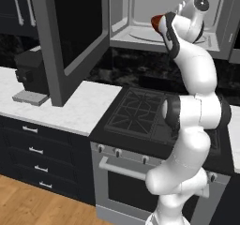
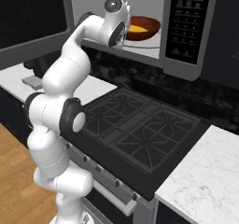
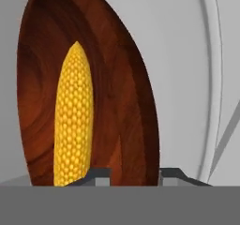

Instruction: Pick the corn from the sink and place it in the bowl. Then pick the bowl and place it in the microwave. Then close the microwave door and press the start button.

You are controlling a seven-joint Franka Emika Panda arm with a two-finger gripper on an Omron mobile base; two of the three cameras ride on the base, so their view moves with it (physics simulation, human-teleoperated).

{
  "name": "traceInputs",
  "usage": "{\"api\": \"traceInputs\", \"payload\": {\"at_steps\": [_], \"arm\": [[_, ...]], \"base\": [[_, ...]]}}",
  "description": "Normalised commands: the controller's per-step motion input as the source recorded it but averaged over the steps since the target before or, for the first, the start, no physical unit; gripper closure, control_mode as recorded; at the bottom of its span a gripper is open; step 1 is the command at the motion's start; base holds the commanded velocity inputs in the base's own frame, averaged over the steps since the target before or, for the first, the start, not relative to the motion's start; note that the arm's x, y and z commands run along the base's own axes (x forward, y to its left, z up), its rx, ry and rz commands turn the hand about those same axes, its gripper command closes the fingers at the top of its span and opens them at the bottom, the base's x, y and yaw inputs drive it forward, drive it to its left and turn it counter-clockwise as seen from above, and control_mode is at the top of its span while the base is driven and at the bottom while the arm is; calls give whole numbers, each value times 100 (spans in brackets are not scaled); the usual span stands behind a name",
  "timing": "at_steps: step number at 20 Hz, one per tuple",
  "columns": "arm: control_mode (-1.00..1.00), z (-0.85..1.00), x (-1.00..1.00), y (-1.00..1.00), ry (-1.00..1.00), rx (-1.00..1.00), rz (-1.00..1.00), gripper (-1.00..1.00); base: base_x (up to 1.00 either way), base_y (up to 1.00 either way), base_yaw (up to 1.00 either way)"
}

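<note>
Jaws of the gripper [image 3: 135, 173] stand slightly parted astride the near rim of the bowl [image 3: 136, 102], which sits inside the open microwave [image 2: 186, 31] holding the corn [image 3: 72, 121] at ten o'clock of the fingertips.

My two base cameras look forward and down from behind the arm, left and right, sharing the stove [image 1: 140, 111] and open microwave [image 2: 154, 45]. My hand camera sits very close (tilted sideways) to the bowl [image 3: 131, 102].
</note>
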Motion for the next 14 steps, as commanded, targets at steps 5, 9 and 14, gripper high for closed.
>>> {"api": "traceInputs", "payload": {"at_steps": [5,9,14], "arm": [[-100,0,2,0,-37,0,7,-100],[-100,-6,-59,14,-56,0,12,-100],[-100,-14,-100,60,-45,-2,12,-100]], "base": [[0,0,0],[0,0,0],[0,0,0]]}}
